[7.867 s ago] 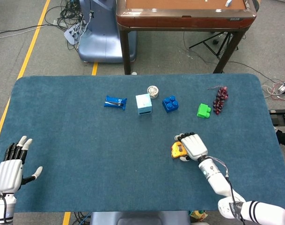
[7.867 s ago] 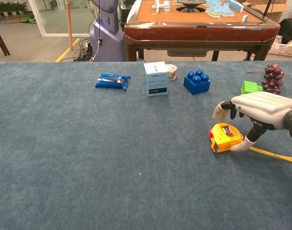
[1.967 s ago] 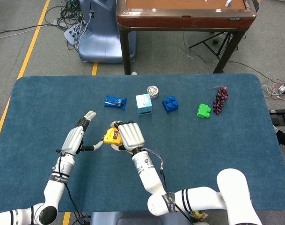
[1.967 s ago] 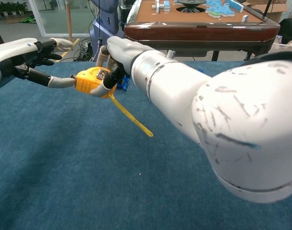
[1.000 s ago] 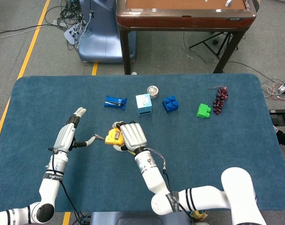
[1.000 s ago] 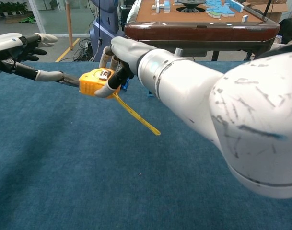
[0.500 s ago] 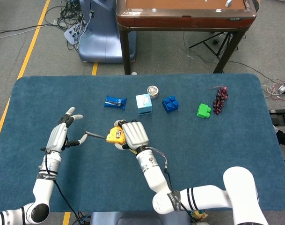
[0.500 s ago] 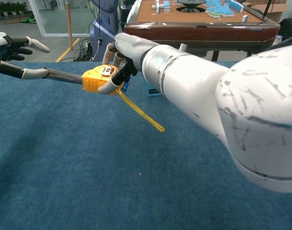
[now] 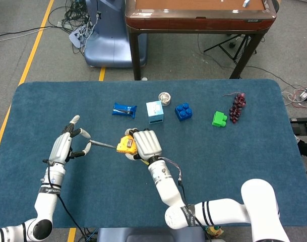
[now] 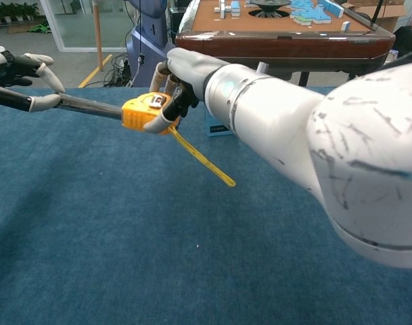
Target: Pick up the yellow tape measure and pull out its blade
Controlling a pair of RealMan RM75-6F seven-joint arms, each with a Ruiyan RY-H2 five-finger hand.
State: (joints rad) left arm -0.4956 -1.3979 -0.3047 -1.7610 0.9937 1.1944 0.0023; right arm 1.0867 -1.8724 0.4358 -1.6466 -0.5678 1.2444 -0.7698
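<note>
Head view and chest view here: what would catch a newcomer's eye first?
The yellow tape measure, held up over the blue felt table near its middle by the right hand. From it the dark blade runs out leftward to the left hand, which pinches its tip. Along the table's far side sits a row of small items, among them a blue toy brick and a bunch of dark grapes.

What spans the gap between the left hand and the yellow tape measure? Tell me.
The pulled-out blade runs from the left hand to the yellow tape measure, clearest in the chest view.
</note>
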